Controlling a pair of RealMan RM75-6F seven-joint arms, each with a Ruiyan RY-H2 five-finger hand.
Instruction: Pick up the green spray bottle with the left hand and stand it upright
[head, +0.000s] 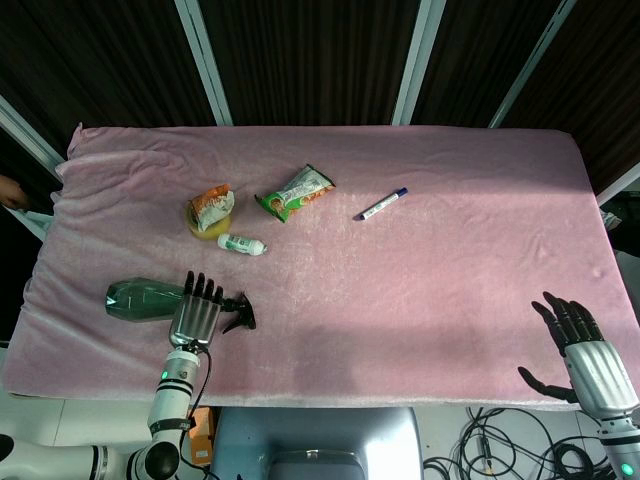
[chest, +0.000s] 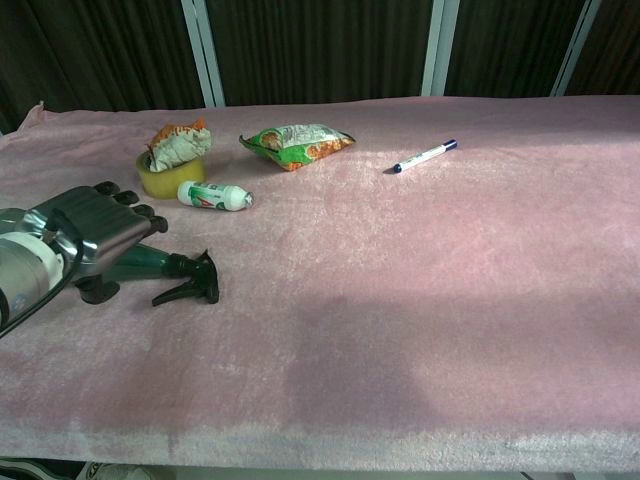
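The green spray bottle (head: 138, 298) lies on its side on the pink cloth at the front left, its black trigger head (head: 240, 313) pointing right. In the chest view its neck (chest: 163, 262) and trigger (chest: 190, 281) stick out from under my left hand (chest: 98, 237). That left hand (head: 198, 310) lies palm down across the bottle just behind the neck, fingers straight and apart, thumb on the near side; it does not grip the bottle. My right hand (head: 582, 351) hangs open off the table's front right edge, seen only in the head view.
Behind the bottle stand a yellow tape roll (head: 203, 228) with a crumpled snack packet (head: 212, 203) on it and a small white bottle (head: 242, 244) lying flat. A green snack bag (head: 295, 192) and a marker (head: 383, 204) lie further back.
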